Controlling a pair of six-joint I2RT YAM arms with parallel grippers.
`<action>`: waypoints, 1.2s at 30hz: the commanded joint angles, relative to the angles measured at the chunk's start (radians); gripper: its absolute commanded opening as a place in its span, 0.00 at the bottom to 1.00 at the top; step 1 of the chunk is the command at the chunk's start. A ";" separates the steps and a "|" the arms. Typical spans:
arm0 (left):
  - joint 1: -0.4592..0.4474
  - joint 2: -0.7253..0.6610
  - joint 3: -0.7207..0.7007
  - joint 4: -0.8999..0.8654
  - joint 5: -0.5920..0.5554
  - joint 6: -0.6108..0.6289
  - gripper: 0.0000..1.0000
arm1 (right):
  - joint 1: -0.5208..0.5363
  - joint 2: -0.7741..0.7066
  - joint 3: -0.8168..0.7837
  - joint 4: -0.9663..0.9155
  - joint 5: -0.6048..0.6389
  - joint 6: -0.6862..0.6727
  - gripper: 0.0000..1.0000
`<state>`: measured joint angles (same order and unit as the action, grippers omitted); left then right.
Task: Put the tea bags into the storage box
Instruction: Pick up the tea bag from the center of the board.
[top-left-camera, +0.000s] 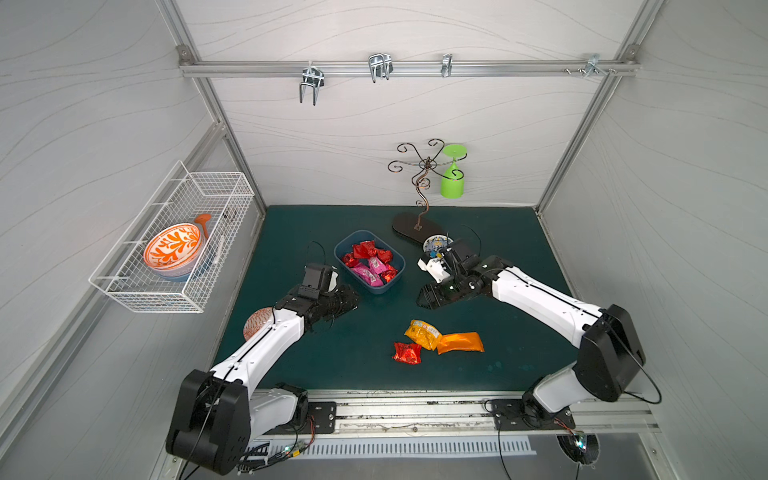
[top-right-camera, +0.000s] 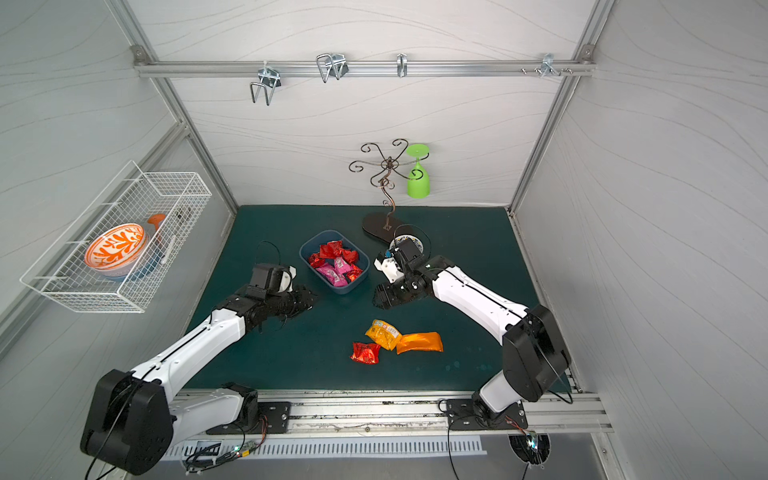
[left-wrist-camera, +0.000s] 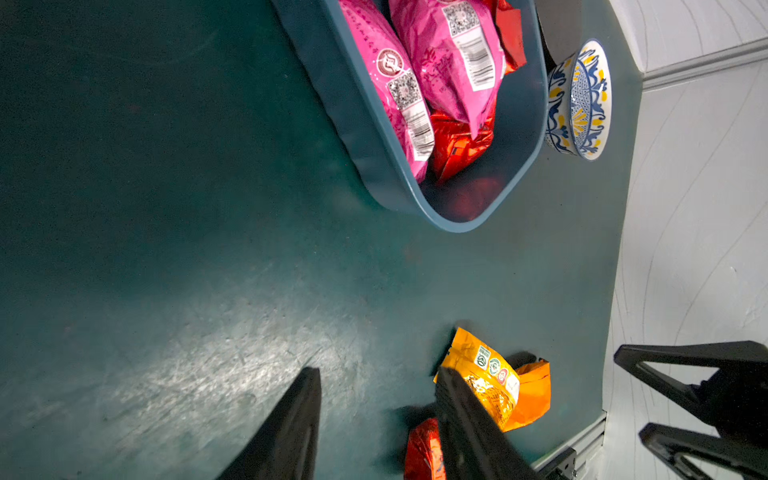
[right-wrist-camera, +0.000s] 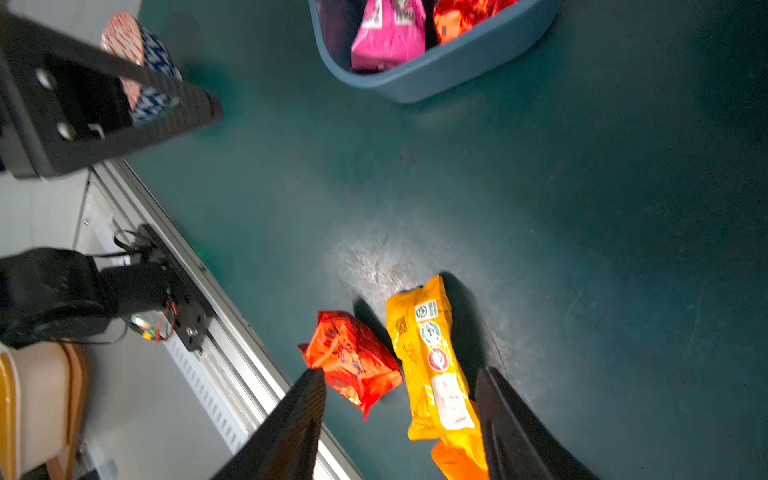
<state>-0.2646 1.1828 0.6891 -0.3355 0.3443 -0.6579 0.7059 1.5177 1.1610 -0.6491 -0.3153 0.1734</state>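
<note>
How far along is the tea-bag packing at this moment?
Done: several red and pink tea bags lie in the storage box. In hand: nothing; left gripper and right gripper both open and empty. Left: red sachet, yellow sachet and orange sachet lie on the mat.

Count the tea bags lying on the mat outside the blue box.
3. A red sachet, a yellow sachet beside it and an orange sachet partly under the yellow one's end, grouped near the front edge of the mat. The arms cover some mat, so another could be hidden.
</note>
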 joint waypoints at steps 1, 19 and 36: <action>-0.012 0.029 0.056 0.033 0.051 0.027 0.49 | 0.010 -0.001 -0.028 -0.080 -0.020 -0.086 0.63; -0.021 0.009 0.049 0.012 0.039 0.034 0.49 | 0.065 0.186 -0.067 0.018 0.058 -0.098 0.62; -0.021 0.000 0.052 0.006 0.018 0.026 0.49 | 0.070 0.170 -0.080 0.014 0.078 -0.095 0.00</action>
<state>-0.2825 1.1992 0.7105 -0.3351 0.3744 -0.6388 0.7685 1.7042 1.0851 -0.6167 -0.2436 0.0814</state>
